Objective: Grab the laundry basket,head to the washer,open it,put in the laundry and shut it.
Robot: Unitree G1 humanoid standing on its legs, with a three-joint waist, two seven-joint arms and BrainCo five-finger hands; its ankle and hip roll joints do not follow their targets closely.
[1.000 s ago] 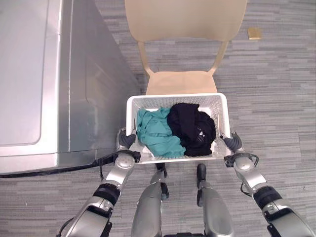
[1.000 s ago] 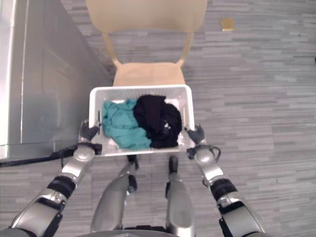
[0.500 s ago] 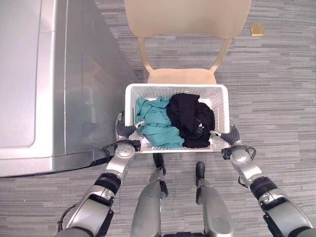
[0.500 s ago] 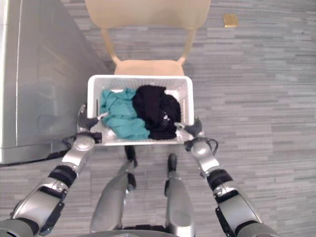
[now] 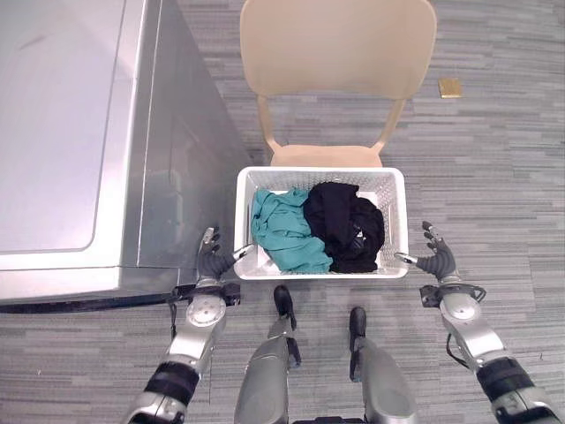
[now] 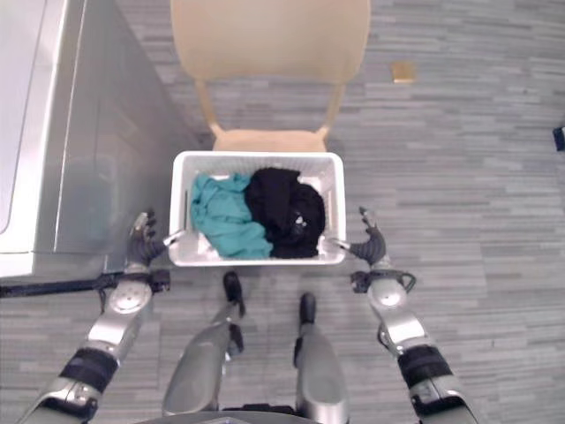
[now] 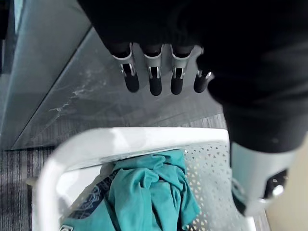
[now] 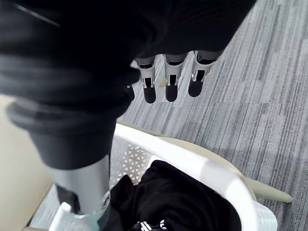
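In the left eye view, the white perforated plastic laundry basket (image 5: pixel 320 265) rested on the seat of the beige plastic chair (image 5: pixel 338 57), beside the tall grey metal washer (image 5: pixel 75 141). It held a crumpled teal garment (image 5: pixel 284 231) and a bunched black garment (image 5: pixel 345 225). The left hand (image 5: pixel 209 256) stood just off the basket's left end, fingers straight and spread, holding nothing. The right hand (image 5: pixel 436 257) stood just off its right end, likewise spread and empty.

In the right eye view, a small tan square (image 6: pixel 403 71) lay on the grey striped carpet (image 6: pixel 477 159), well apart from the chair.

In the left wrist view, straight fingers (image 7: pixel 151 74) hung above the basket's rim, with the teal garment below.

In the right wrist view, extended fingers (image 8: pixel 168 79) hovered clear of the rim, over the carpet.
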